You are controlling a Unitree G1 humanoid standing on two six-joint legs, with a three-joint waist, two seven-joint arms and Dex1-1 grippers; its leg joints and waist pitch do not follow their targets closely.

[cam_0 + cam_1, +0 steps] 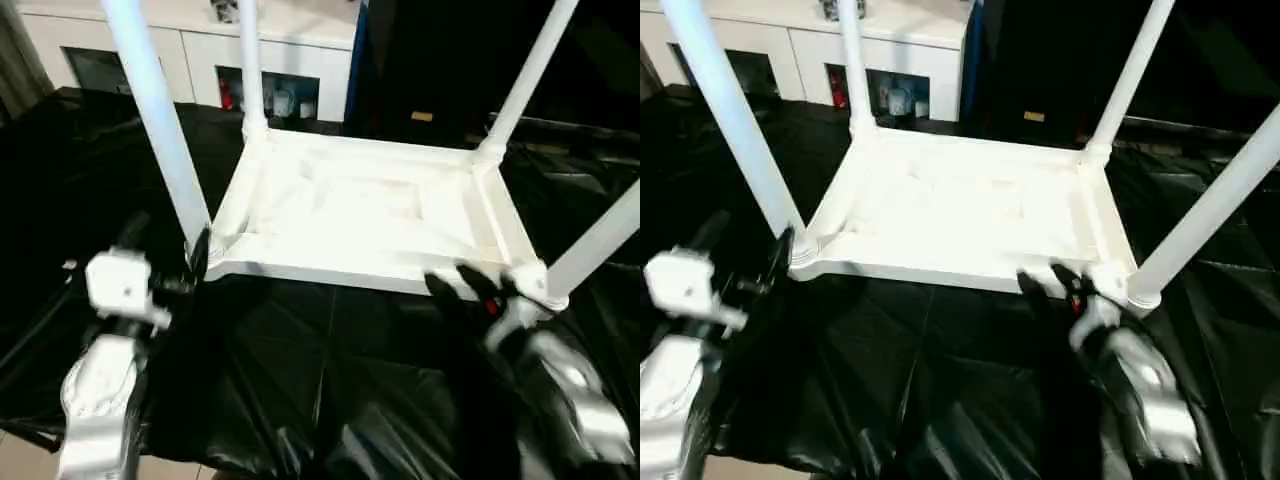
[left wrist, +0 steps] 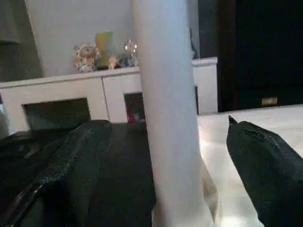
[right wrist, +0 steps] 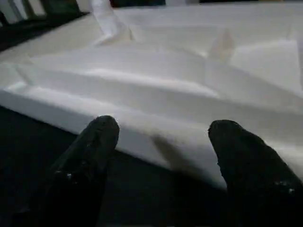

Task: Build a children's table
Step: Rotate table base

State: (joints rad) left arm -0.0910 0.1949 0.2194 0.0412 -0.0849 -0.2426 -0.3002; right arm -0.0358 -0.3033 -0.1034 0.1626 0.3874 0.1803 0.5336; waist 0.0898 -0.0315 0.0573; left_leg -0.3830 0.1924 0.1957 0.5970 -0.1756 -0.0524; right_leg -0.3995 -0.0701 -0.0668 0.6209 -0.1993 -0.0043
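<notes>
Overhead, we see the children's table [image 1: 370, 205] lying upside down on crinkled, glossy black plastic sheeting [image 1: 300, 380]. It is all smooth white plastic: the rectangular top shows its ribbed underside, and four round tube legs stand up from the corner sockets. Our left gripper [image 2: 170, 156] has its matte black fingers [image 2: 71, 161] spread wide on either side of the near-left leg [image 1: 160, 130], low by its socket; whether they touch the tube we cannot tell. Our right gripper [image 3: 163, 142] hangs open just before the top's near edge, beside the near-right leg [image 1: 600, 240], holding nothing. Behind stands a white cabinet [image 1: 200, 50] with small figurines [image 2: 102, 49] on top.
</notes>
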